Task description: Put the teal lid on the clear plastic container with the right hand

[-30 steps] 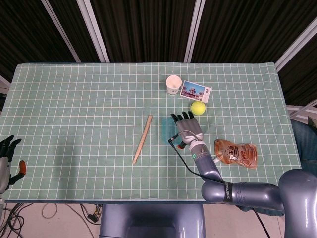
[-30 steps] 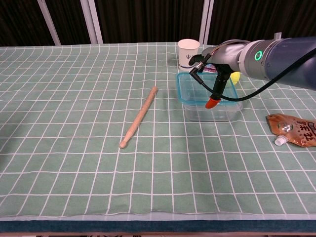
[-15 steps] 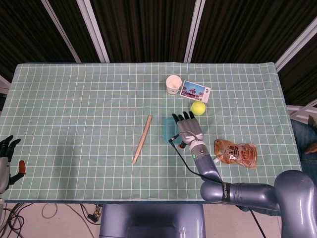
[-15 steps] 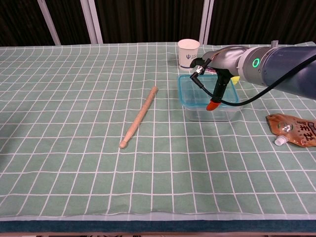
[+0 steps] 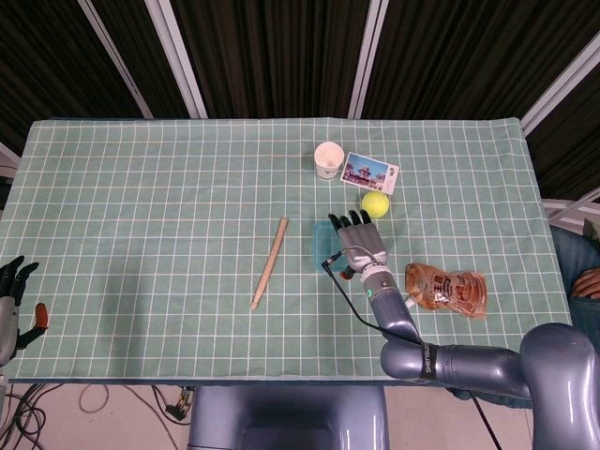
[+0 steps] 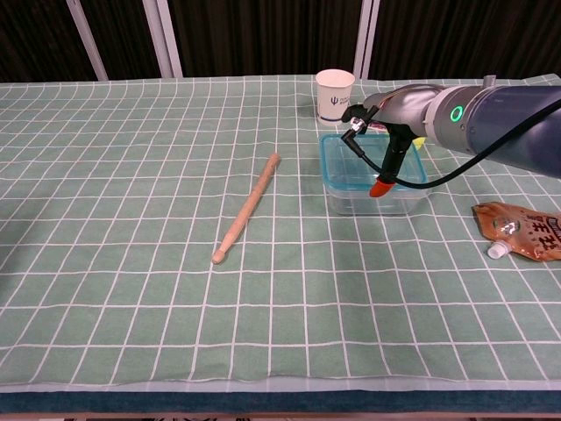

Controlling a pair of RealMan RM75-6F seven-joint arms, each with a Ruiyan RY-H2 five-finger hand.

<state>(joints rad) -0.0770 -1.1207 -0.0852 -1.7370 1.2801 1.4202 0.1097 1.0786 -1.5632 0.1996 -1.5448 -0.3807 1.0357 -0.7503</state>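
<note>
Looking down from the head view, we see our right hand (image 5: pixel 354 242) lying flat over the teal lid (image 5: pixel 321 244), its dark fingers (image 5: pixel 349 221) stretched forward side by side; only a strip of the lid's left edge shows beside the palm; from the chest view the lid (image 6: pixel 351 163) sits as a thin teal frame on top of the clear plastic container (image 6: pixel 372 200), a low rounded-corner box with see-through walls; we make out nothing inside it, though glare and the hand above blur its interior; the same hand (image 6: pixel 391 132) shows there mostly as a grey shell with a black cable looping past and a red-tipped thumb pointing down onto the lid, so whether the fingers press the lid or merely rest on it we cannot tell; the table wears a green cloth (image 5: pixel 141 216) ruled in a white grid, slightly rippled; a slim wooden stick (image 5: pixel 269 262), tapered and matte, lies left of the container; a white paper cup (image 5: pixel 328 159) stands upright behind it beside a printed card (image 5: pixel 370 172); a fuzzy yellow ball (image 5: pixel 375 204) sits near the fingertips; a crinkled amber sauce pouch (image 5: pixel 446 289) lies to the right; our left hand (image 5: pixel 13 302) is cut off at the frame's lower-left edge, fingers loosely apart, holding nothing.
</note>
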